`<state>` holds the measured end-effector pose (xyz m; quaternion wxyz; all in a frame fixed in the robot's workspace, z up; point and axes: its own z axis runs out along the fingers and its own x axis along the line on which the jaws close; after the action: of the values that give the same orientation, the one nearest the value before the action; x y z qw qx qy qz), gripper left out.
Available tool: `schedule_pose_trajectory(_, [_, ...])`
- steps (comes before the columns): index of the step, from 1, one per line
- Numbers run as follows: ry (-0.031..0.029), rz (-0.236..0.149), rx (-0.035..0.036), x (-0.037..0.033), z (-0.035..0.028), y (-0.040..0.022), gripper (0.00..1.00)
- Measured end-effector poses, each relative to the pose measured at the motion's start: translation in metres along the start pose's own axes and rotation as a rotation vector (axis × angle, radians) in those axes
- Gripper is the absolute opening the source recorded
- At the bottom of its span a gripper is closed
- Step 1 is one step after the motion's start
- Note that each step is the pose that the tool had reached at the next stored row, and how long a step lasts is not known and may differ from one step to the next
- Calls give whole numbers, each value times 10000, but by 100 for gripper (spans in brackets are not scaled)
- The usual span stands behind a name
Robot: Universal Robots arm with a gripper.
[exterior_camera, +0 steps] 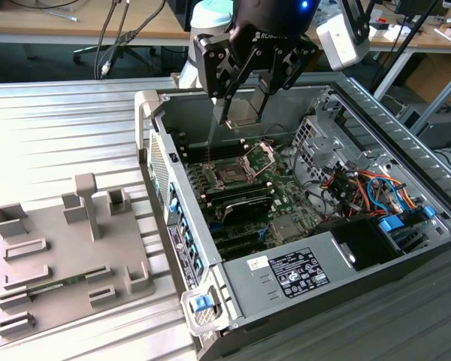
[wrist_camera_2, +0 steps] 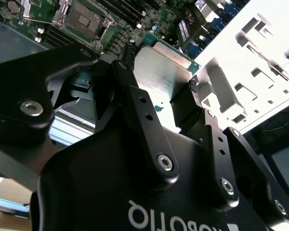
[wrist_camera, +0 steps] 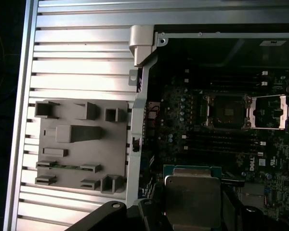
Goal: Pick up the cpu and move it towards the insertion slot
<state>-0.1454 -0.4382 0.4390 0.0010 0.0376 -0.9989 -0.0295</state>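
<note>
My gripper (exterior_camera: 242,116) hangs above the open computer case, shut on the cpu (exterior_camera: 245,113), a flat square chip with a pale metal top. The cpu (wrist_camera_2: 161,72) sits clamped between the two black fingers (wrist_camera_2: 130,91) in the second wrist view. In the first wrist view the cpu (wrist_camera: 192,197) floats over the motherboard, apart from the insertion slot (wrist_camera: 226,110). The insertion slot (exterior_camera: 229,177) is a dark square socket in a silver frame, with its hinged plate (exterior_camera: 261,156) swung open. It lies below the gripper, a little towards the exterior view's left.
The case walls (exterior_camera: 159,162) ring the motherboard. A drive cage (exterior_camera: 316,131), coloured cables (exterior_camera: 368,188) and a power supply (exterior_camera: 297,272) fill the exterior view's right. On the ribbed metal table (exterior_camera: 60,128), a grey fixture plate (exterior_camera: 60,256) holds a green memory stick (exterior_camera: 60,284).
</note>
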Motion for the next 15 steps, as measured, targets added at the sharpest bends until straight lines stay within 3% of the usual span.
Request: schedule_pose_trajectory(15, [0, 0, 1, -141, 27, -5, 55])
